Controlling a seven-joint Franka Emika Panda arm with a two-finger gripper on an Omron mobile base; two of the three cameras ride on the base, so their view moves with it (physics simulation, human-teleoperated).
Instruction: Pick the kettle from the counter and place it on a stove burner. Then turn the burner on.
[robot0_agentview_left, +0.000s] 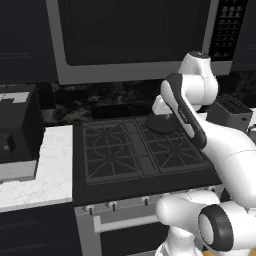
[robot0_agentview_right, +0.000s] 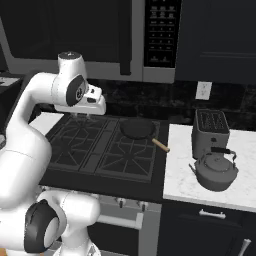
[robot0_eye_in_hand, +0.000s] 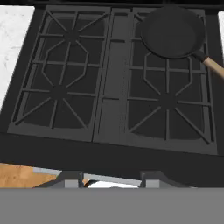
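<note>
The dull-grey kettle (robot0_agentview_right: 216, 170) stands upright on the white marble counter (robot0_agentview_right: 179, 172), right of the cooktop and in front of a toaster. My gripper (robot0_agentview_right: 83, 116) hangs open over the front middle of the black cooktop, far to the left of the kettle. In the hand view its fingertips (robot0_eye_in_hand: 71, 178) sit wide apart with nothing between them, looking down on the grates. The near-left stove burner (robot0_eye_in_hand: 56, 94) is bare, also seen as stove burner (robot0_agentview_left: 107, 162) and stove burner (robot0_agentview_right: 70, 150).
A flat black skillet (robot0_agentview_right: 138, 128) with a wooden handle (robot0_agentview_right: 161, 145) lies on the back-right grate. A toaster (robot0_agentview_right: 211, 132) stands behind the kettle. Control knobs (robot0_agentview_left: 112, 205) line the stove's front. Another white counter (robot0_agentview_left: 50, 165) with a dark appliance (robot0_agentview_left: 15, 135) lies left of the stove.
</note>
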